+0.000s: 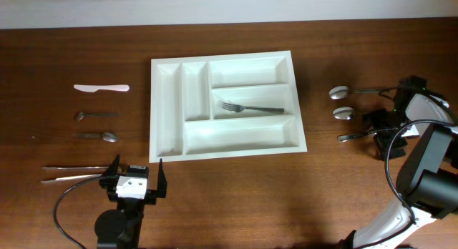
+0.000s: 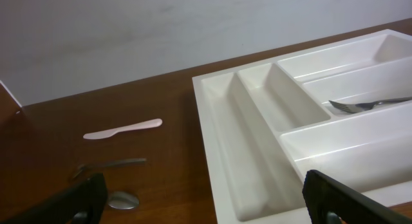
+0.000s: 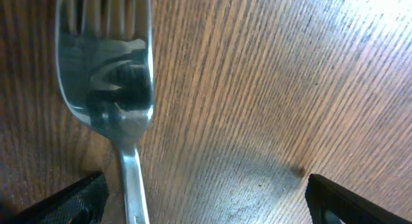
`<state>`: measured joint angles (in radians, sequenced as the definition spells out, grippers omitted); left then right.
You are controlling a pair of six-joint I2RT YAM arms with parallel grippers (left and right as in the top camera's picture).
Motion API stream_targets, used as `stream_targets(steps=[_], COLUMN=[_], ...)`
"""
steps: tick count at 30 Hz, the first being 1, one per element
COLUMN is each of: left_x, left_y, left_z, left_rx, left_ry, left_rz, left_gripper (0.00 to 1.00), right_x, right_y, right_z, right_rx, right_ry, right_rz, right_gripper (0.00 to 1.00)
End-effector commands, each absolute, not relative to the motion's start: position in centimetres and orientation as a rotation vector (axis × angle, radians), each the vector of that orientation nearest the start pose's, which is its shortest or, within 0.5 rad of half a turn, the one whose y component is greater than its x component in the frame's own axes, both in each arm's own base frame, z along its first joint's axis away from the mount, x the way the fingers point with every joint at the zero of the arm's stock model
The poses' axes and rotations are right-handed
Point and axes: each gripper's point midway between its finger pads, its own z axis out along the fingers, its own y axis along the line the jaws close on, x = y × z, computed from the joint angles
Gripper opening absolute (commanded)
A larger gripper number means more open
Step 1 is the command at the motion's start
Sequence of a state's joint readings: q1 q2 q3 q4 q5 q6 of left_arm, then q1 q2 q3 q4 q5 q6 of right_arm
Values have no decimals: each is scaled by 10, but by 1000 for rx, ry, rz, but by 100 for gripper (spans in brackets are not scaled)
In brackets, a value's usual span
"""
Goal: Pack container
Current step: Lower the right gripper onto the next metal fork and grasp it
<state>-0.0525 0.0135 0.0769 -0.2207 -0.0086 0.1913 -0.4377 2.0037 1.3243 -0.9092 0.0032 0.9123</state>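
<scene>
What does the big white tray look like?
The tray is white, smooth and looks like plastic, a big rectangle with a raised rim. It has five compartments: two narrow ones at its left end and three long ones beside them. It lies flat on the brown wooden table, slightly turned. One metal fork lies in the middle long compartment; the rest are empty.

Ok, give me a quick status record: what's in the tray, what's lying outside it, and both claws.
container: white cutlery tray, five compartments
in tray: packed fork, middle long compartment; the other compartments empty
left of tray: white knife, upper spoon, lower spoon, metal tongs
right of tray: far spoon, near spoon, loose fork
left claw: open, empty, by the tray's near-left corner
right claw: open, low over the loose fork, not gripping it
</scene>
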Motion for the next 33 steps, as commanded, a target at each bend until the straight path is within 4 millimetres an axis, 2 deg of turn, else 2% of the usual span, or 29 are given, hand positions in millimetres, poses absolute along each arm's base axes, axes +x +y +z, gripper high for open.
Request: stream_targets(steps=[1, 32, 33], left_x=[239, 239, 239], left_y=[-10, -10, -10], left_z=[151, 151, 151], left_rx=[209, 209, 209], left_ry=[1717, 1717, 1717], left_rz=[126, 126, 126], left_gripper=[99, 99, 99], right_x=[320, 312, 312], right_y=[-154, -153, -153], right_z=[5, -6, -6], right_rx=[1963, 1968, 1968], right_ry=[2448, 2455, 2455], right_rz=[-36, -63, -64], right_gripper=[99, 99, 95])
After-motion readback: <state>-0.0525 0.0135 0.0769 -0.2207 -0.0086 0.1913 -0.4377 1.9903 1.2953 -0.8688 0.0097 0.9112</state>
